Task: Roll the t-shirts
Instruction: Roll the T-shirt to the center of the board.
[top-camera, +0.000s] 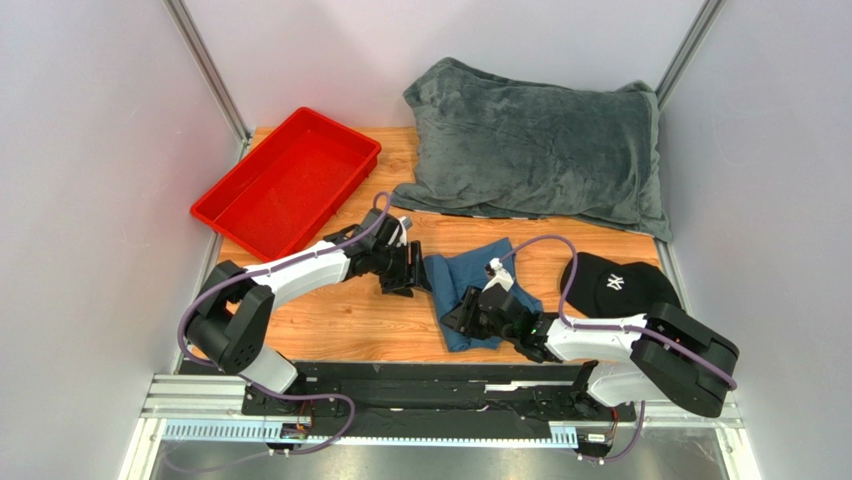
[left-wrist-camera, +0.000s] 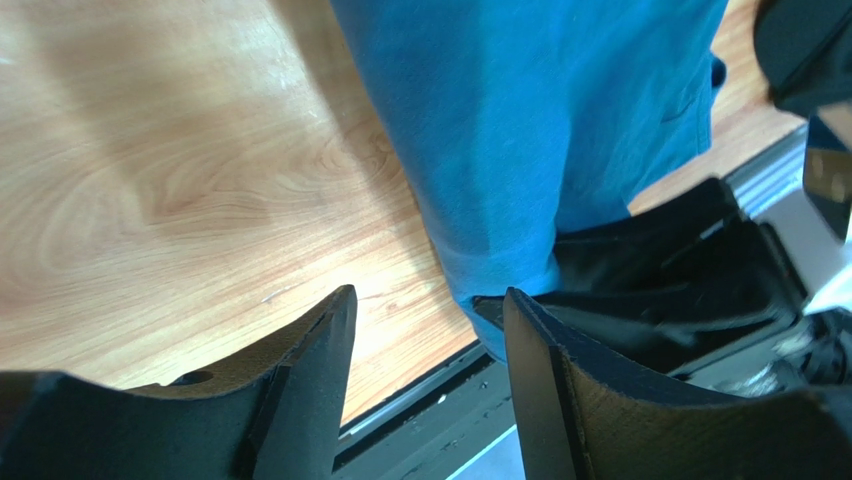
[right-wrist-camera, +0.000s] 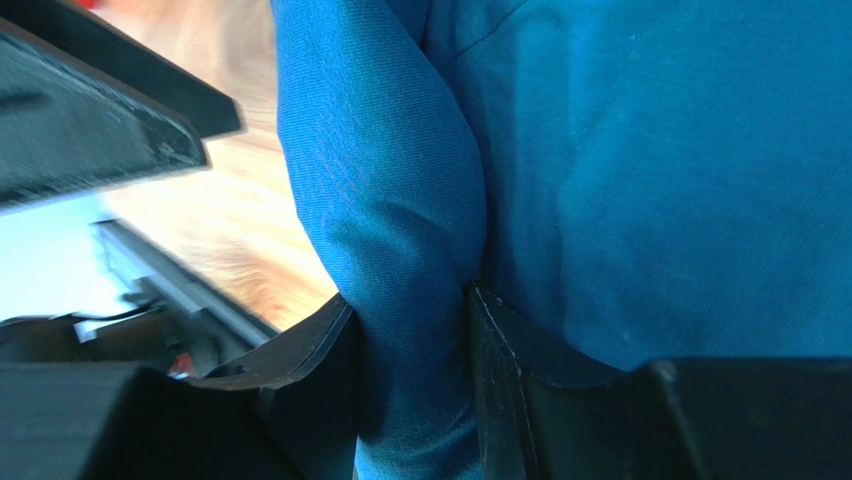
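R arm (top-camera: 610, 335) low, jaws tight on t-shirt (right-wrist-camera: 650, 180)

Near end of t-shirt (top-camera: 470, 272) partly hidden under right pincer (top-camera: 463, 318); cap (top-camera: 620, 283) edge prob. covered.

The left arm (top-camera: 300, 266) and the right arm (top-camera: 600, 336) are built alike, from white tubular links joined by bulky black joint housings, the largest housing set at the shoulder. A thin greyish-purple cable (top-camera: 566, 285) is run in open loops along each arm, from shoulder to wrist. The left gripper (left-wrist-camera: 430, 300) and the right gripper (right-wrist-camera: 410, 300) are finished in matt black throughout. Their fingers (left-wrist-camera: 310, 380) are shaped as broad blades tapered to curved tips, with a faintly grainy surface, and a small round hole (left-wrist-camera: 190, 378) is sunk near the root of one.
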